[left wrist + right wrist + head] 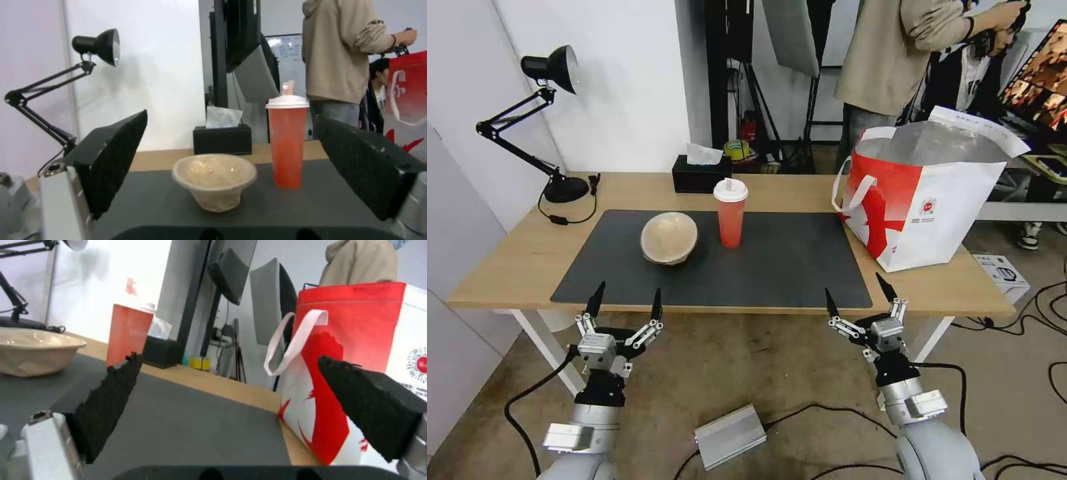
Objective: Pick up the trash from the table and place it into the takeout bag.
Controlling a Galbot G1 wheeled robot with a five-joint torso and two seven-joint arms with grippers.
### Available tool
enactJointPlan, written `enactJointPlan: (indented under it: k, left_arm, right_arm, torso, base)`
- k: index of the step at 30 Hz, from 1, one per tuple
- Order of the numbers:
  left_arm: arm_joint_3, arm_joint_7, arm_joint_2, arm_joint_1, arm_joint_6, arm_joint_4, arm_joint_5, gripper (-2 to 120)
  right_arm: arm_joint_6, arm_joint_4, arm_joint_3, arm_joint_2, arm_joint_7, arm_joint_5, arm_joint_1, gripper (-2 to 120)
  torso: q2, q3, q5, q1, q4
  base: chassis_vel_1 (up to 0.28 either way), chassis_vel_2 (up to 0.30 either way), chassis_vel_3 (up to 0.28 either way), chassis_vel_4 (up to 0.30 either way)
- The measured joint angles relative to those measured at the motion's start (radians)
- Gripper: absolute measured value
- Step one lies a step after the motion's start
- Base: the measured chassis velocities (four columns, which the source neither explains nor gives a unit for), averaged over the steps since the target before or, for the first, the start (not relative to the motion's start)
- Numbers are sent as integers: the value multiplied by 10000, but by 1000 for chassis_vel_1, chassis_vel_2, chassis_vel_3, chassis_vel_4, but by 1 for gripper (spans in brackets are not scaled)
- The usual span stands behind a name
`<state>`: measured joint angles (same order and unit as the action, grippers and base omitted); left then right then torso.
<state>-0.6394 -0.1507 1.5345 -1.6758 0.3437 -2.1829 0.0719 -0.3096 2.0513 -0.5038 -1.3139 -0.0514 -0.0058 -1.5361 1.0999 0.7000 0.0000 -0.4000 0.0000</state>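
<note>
A beige bowl [669, 237] [214, 181] [33, 351] rests on the dark mat [714, 267] of the table [514, 260], with a tall red drink cup [730, 213] [287, 140] [129, 335] standing just to its right. The white-and-red takeout bag [920, 193] [356, 373] stands open at the table's right end, foil lining showing. My left gripper [625, 297] [231, 156] hangs open at the table's front edge, below the bowl. My right gripper [859, 291] [227, 383] is open too, at the front edge below the bag's left side. Both hold nothing.
A black tissue box [700, 175] sits at the back edge and a black desk lamp [554, 133] at the back left. A person in a beige top [894, 60] stands behind the bag. Cables and a silver box [730, 437] lie on the floor.
</note>
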Motion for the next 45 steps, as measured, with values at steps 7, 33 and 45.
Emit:
enactJointPlan:
  k: [7, 33, 45]
  left_arm:
    - [-74, -44, -27, -133, 145, -1, 54, 100]
    - [-787, -344, 275, -444, 727, -71, 188, 100]
    - [-776, -432, 576, -365, 724, 47, -13, 100]
  right_arm:
    - [268, 72, 280, 84, 28, -44, 210, 100]
    - [1300, -445, 1360, 2044, -71, 1791, 2177, 100]
    - [1870, -1346, 2363, 2633, -412, 3039, 3700, 100]
  torso:
    - [0, 0, -1, 0, 0]
    - [0, 0, 1, 0, 0]
    - [0, 0, 1, 0, 0]
  base:
    - [0, 0, 0, 0]
    - [0, 0, 0, 0]
    - [0, 0, 0, 0]
